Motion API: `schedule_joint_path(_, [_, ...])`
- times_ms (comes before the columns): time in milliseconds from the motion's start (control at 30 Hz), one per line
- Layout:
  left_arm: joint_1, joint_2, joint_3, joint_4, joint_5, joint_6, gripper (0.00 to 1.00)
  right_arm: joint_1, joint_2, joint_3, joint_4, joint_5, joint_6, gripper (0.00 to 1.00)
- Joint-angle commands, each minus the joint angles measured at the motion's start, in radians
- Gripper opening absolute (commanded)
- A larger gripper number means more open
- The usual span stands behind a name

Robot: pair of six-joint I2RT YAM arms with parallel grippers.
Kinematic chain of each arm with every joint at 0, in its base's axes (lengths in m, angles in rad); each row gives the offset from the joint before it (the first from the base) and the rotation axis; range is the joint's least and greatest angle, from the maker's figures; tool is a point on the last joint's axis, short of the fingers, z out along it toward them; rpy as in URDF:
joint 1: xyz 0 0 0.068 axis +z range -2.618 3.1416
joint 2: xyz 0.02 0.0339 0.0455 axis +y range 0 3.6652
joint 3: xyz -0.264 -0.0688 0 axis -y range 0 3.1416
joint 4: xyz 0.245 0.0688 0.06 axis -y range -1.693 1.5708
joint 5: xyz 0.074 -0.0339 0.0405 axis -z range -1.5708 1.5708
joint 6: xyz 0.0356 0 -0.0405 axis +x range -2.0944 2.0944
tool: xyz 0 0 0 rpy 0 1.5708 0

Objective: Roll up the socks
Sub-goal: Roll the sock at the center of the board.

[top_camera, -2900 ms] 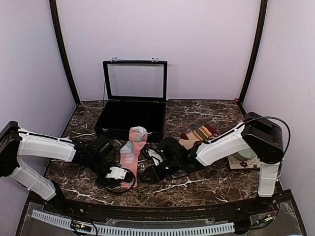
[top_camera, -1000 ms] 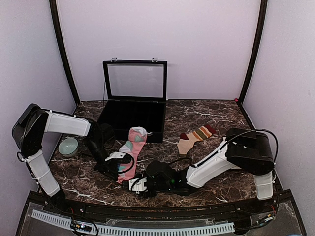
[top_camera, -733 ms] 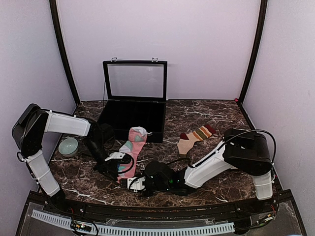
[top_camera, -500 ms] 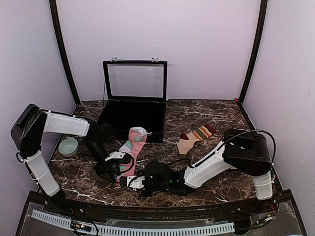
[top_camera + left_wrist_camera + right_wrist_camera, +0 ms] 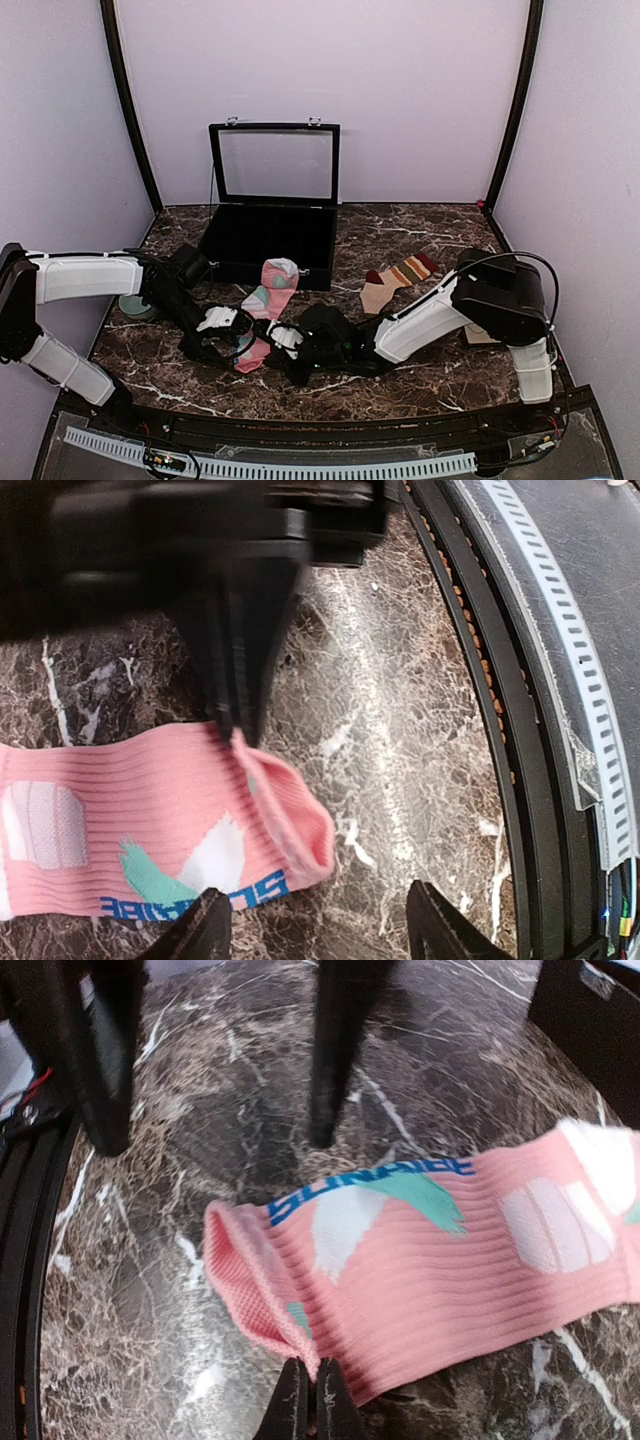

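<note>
With the right end effector (image 5: 306, 1400) pinching the pink sock (image 5: 440, 1260) at its cuff edge and the left end effector (image 5: 318, 932) spread wide, the cuff should be rolled tightly and evenly toward the toe.

- Pale lilac walls (image 5: 420, 90) on three sides, evenly lit.
- Black curved posts (image 5: 125, 100) at the back corners.
- Dark brown marble-patterned tabletop (image 5: 420, 225), white-veined.
- Black case (image 5: 270, 238) at the back, its glass lid (image 5: 276, 165) upright.

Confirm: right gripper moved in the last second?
Yes. The right gripper moved up the view toward the black box, jaws shut on the pink sock.
</note>
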Motion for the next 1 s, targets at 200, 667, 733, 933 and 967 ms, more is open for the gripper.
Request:
schedule_joint_path(200, [-0.081,-0.039,-0.069,0.164,-0.087,-0.074,0.63,-0.087,0.051,0.053,-0.064,-0.198,0.423,0.00])
schedule_joint_path(667, [-0.190,-0.035,-0.105,0.291,-0.294,-0.189,0.52,-0.106,0.045,0.100,-0.180,-0.293,0.542,0.00])
schedule_joint_path(733, [-0.190,-0.041,-0.114,0.295,-0.297,-0.195,0.48,-0.106,0.047,0.105,-0.189,-0.304,0.558,0.00])
schedule_joint_path(933, [-0.191,-0.051,-0.125,0.320,-0.328,-0.217,0.45,-0.103,0.042,0.116,-0.197,-0.322,0.576,0.00])
schedule_joint_path(967, [-0.190,-0.049,-0.124,0.322,-0.333,-0.222,0.42,-0.103,0.042,0.123,-0.205,-0.322,0.574,0.00])
